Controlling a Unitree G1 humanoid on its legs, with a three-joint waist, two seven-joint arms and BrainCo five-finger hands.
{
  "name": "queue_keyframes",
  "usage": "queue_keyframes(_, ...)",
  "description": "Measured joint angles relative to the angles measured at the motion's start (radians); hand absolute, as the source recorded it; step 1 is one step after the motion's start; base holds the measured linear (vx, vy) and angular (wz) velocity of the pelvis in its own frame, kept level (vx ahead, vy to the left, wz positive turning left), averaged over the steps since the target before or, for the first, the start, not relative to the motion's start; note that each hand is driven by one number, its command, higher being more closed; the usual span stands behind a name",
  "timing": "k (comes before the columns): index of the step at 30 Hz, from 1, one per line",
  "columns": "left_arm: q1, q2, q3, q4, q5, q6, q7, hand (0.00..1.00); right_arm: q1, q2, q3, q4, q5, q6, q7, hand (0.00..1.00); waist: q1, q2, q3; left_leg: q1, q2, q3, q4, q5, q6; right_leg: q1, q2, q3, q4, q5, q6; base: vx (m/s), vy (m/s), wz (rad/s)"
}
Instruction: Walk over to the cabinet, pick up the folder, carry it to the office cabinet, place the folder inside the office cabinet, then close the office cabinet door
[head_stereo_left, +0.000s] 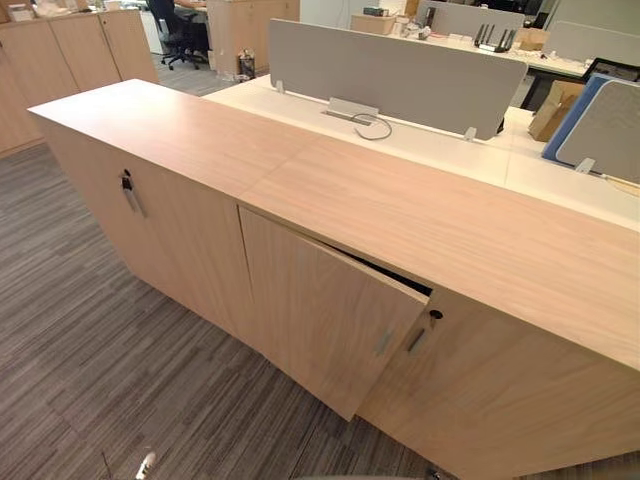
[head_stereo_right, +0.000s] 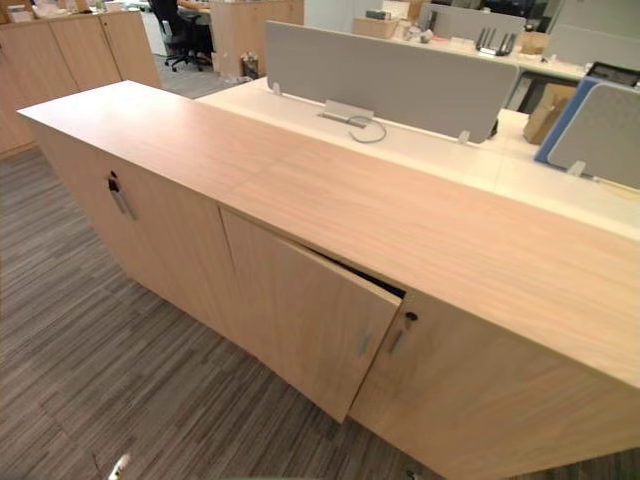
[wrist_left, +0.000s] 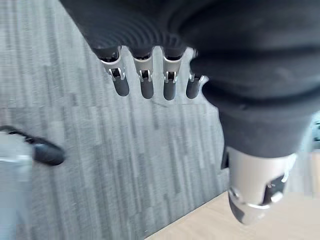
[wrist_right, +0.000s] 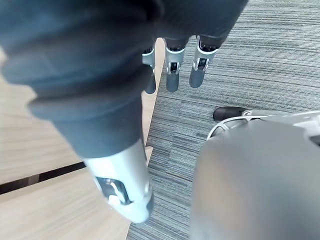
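- As both hands hang empty beside the body, carrying the folder is, in my judgement, not the step in hand now.
- The left hand (wrist_left: 146, 82) has its fingers straight and a little spread, pointing down at the carpet floor (head_stereo_left: 100, 350), with the thumb (wrist_left: 255, 190) apart from them; it holds nothing.
- The right hand (wrist_right: 172, 75) is in the same state, its fingers relaxed and pinching nothing, just beside the wooden front of the office cabinet (head_stereo_left: 400, 220).
- Where the folder lies I cannot tell: neither hand has it, and the dark gap behind the door lets nothing of the inside be seen (it may already stand in there, but this is only a guess).
- The door (head_stereo_left: 320, 310) is ajar, swung out from its right edge, so closing is not done. If the folder is inside, only the push on this door is left.
- Counted: one long cabinet in front and one door open on it.
- Three bar handles: one far left (head_stereo_left: 128, 190) and two close together in the middle, on the open door (head_stereo_left: 384, 342) and on its neighbour (head_stereo_left: 416, 340).
- One round lock (head_stereo_left: 436, 314) above that neighbour handle.
- Behind the cabinet, two grey screens, a long one (head_stereo_left: 390, 75) and one at the right (head_stereo_left: 610, 130).
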Motion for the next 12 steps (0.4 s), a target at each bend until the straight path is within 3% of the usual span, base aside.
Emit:
queue_keyframes(1, 0.002, -0.018, -0.007, 0.041, 0.006, 0.005, -0.028, 0.0, -0.001, -0.01, -0.003, 0.0, 0.0, 0.0, -0.001, 0.0, 0.001, 0.024, 0.011, -0.04, 0.022, -0.044, 0.092, -0.037, -0.006, 0.004, 0.015, 0.004, 0.001, -0.001, 0.001, -0.04, 0.029, -0.09)
queue_keyframes(4, 0.009, -0.057, -0.052, 0.085, 0.026, 0.015, -0.066, 0.0, -0.008, 0.0, 0.001, -0.001, 0.001, 0.0, -0.002, 0.0, 0.011, 0.031, 0.044, -0.079, 0.005, -0.18, 0.182, -0.041, -0.012, 0.005, 0.017, 0.03, 0.009, -0.001, 0.002, -0.05, 0.061, -0.11)
queue_keyframes(7, 0.021, -0.094, -0.07, 0.101, 0.028, 0.024, -0.093, 0.0, -0.01, 0.001, -0.001, -0.001, 0.023, -0.001, -0.008, 0.0, 0.022, 0.039, 0.051, -0.05, -0.03, -0.292, 0.13, -0.062, -0.036, 0.002, 0.013, 0.047, 0.008, 0.006, 0.005, -0.07, 0.1, -0.12)
queue_keyframes(12, 0.04, -0.103, -0.07, 0.097, 0.076, 0.025, -0.102, 0.0, 0.009, 0.019, -0.008, -0.073, 0.029, -0.01, -0.013, 0.0, 0.036, 0.042, 0.047, 0.021, -0.066, -0.276, -0.013, -0.081, -0.035, -0.025, -0.003, 0.126, -0.062, 0.069, -0.003, -0.05, 0.07, -0.46)
